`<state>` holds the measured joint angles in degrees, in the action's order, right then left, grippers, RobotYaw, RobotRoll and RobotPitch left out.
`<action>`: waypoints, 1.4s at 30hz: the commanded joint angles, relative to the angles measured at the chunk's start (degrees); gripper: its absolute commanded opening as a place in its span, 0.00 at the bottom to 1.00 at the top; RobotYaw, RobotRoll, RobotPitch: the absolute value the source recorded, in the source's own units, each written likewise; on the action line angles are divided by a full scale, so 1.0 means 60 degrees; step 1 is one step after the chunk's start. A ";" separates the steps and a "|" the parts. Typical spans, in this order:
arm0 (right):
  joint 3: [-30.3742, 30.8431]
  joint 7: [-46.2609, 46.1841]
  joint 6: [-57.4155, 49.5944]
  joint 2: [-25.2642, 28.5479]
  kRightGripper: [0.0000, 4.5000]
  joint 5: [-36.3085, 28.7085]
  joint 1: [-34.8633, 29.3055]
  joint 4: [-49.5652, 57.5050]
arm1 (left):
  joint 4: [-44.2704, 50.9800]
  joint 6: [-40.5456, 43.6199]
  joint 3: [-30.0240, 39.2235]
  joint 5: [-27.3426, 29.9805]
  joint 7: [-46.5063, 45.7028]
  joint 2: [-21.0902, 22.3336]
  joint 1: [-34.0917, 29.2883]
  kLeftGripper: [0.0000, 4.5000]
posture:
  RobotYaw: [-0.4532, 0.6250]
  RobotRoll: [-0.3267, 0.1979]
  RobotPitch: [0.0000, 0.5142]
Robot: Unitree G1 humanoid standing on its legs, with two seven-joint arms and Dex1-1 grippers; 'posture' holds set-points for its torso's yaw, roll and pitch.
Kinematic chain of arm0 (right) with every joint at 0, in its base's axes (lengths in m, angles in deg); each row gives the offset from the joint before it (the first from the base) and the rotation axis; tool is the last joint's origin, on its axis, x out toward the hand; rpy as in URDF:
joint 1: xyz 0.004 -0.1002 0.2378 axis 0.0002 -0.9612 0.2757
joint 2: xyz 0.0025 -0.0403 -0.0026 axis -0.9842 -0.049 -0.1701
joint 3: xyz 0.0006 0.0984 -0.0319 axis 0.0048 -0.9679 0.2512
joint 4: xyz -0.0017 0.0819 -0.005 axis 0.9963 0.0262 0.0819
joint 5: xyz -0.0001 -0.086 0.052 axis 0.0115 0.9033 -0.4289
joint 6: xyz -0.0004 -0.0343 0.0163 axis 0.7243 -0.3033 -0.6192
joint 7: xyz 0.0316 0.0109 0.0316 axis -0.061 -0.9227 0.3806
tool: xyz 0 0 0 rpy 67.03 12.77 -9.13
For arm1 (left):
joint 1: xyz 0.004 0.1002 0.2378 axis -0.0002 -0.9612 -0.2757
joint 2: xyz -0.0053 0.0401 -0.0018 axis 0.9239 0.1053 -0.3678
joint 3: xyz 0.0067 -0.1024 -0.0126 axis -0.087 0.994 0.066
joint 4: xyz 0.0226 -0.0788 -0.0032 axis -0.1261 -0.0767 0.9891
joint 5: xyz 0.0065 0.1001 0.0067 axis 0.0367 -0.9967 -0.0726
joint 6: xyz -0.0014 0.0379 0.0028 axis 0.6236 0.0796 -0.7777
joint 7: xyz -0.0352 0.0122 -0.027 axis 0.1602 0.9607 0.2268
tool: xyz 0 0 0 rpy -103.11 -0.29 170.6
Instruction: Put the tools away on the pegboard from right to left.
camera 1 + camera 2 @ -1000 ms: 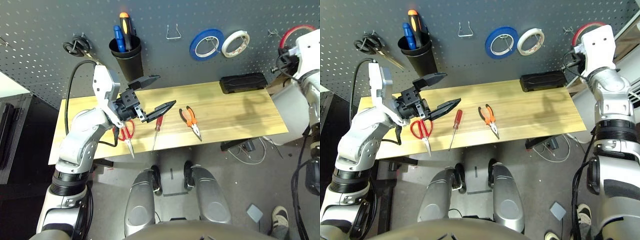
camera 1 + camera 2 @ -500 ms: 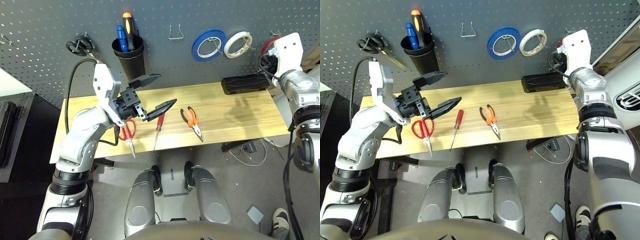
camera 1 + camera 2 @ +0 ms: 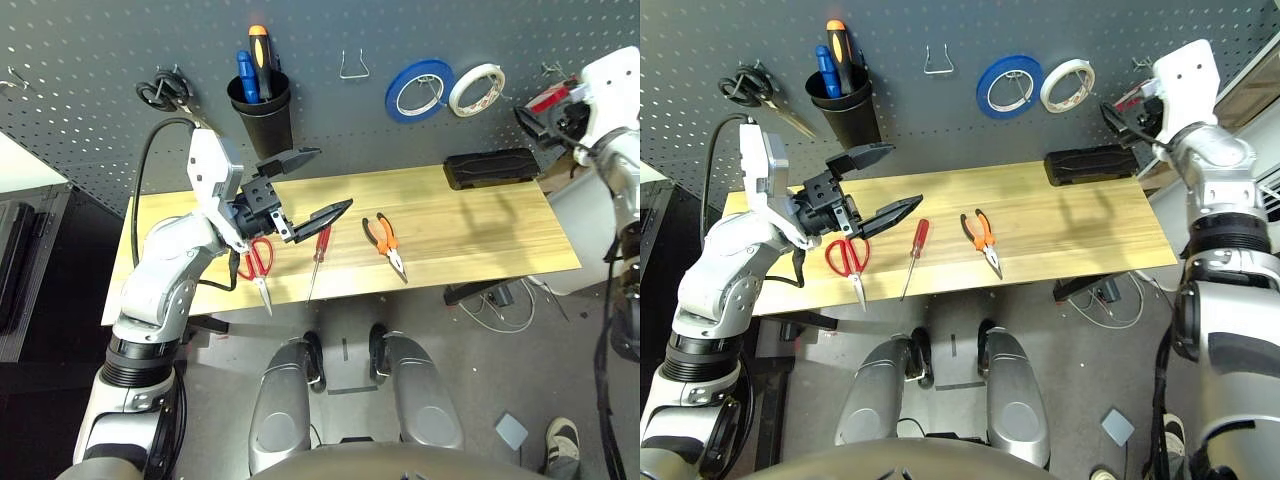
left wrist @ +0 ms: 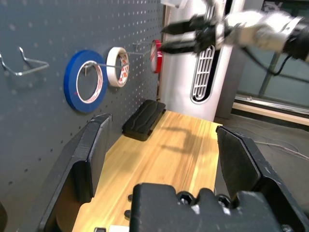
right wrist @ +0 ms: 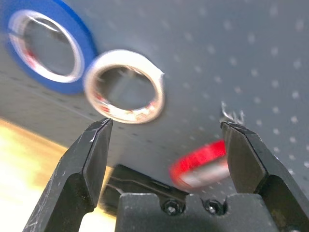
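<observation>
red tape ring [image 5: 200, 166] on pegboard [image 3: 90, 60] at upper right, beside right gripper [image 4: 179, 37], fingers spread, empty. left gripper [image 3: 305, 183] wide (holding nothing) above red-handled scissors [image 3: 256, 266]; screwdriver [image 3: 316, 256], pliers [image 3: 382, 240] mid-table.

Red tape ring [image 5: 200, 164] hangs on the pegboard [image 3: 90, 60]; scissors [image 3: 255, 265], screwdriver [image 3: 316, 258] and pliers [image 3: 382, 240] lie on the tabletop.

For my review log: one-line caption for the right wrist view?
Open right gripper facing the pegboard, red tape ring hanging between its fingers.
</observation>
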<state>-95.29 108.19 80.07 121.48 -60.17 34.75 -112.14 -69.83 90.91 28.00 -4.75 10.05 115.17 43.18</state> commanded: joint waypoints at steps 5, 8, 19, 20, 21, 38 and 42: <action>0.0372 0.2516 -0.2067 0.1179 1.00 -0.0927 -0.0992 0.2300 | -0.0371 0.0370 -0.0309 -0.0402 -0.0111 0.0105 0.0106 1.00 | 0.30 0.62 0.42; 0.0702 0.2650 -0.2831 0.1040 1.00 -0.0969 -0.1512 0.3036 | -0.0520 0.0347 -0.0554 -0.0648 -0.0059 0.0096 0.0039 1.00 | 0.30 0.62 0.42; 0.2787 -0.0559 -0.5837 -0.1625 1.00 0.0629 -0.2574 0.4179 | -0.0612 0.0114 -0.0896 -0.0660 0.0225 -0.0251 -0.0040 1.00 | 0.33 0.62 0.44; 0.2902 -0.0825 -0.6303 -0.1951 1.00 0.0630 -0.2611 0.4269 | -0.0630 0.0116 -0.0962 -0.0750 0.0304 -0.0170 -0.0045 1.00 | 0.34 0.62 0.45; 0.2920 -0.1071 -0.6715 -0.2263 1.00 0.0599 -0.2605 0.4319 | -0.0683 0.0104 -0.1078 -0.0925 0.0386 -0.0048 -0.0061 1.00 | 0.34 0.62 0.45; 0.3414 -0.3862 -0.6619 -0.5503 1.00 0.1603 -0.0884 -0.0178 | -0.1060 0.1331 -0.2115 -0.1703 0.0627 0.0411 -0.0624 1.00 | 0.36 0.62 0.46; 0.3485 -0.4076 -0.6575 -0.5945 1.00 0.1847 -0.0045 -0.1441 | -0.1040 0.1452 -0.2054 -0.1656 0.0804 0.0501 -0.0618 1.00 | 0.36 0.62 0.46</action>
<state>-74.63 84.35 40.66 86.40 -49.87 33.95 -117.98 -76.41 98.91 15.90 -15.01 13.93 117.71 39.84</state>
